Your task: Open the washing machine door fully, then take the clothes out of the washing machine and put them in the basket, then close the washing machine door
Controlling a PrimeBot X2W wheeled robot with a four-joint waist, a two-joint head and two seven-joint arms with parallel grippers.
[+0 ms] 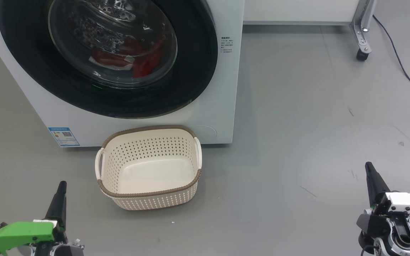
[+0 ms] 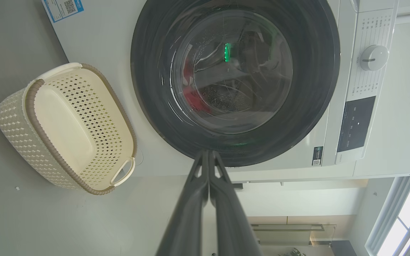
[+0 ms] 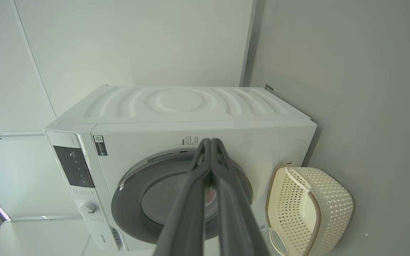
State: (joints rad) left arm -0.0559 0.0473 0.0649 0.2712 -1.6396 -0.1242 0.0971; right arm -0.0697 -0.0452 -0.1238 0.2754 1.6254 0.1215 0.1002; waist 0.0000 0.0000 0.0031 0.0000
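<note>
The basket (image 1: 148, 194), at 6 o'clock of the shut washing machine door (image 1: 198, 71), may be knocked by the closed, empty left claw (image 1: 62, 185) and right claw (image 1: 369, 166).

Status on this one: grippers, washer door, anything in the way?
Left gripper, right gripper both shut, empty, low. Round black-rimmed glass door closed, red clothes inside. Cream perforated basket empty, on floor below door.

We see a white washer (image 1: 226, 89), a black-rimmed door (image 1: 198, 71), a cream basket (image 1: 155, 201).
Through the door we make out red clothes (image 1: 142, 67) with a white patch; the basket carries rows of diamond-shaped holes and a brown rim, the sticker (image 1: 63, 137) is blue, the floor (image 1: 297, 124) grey.
</note>
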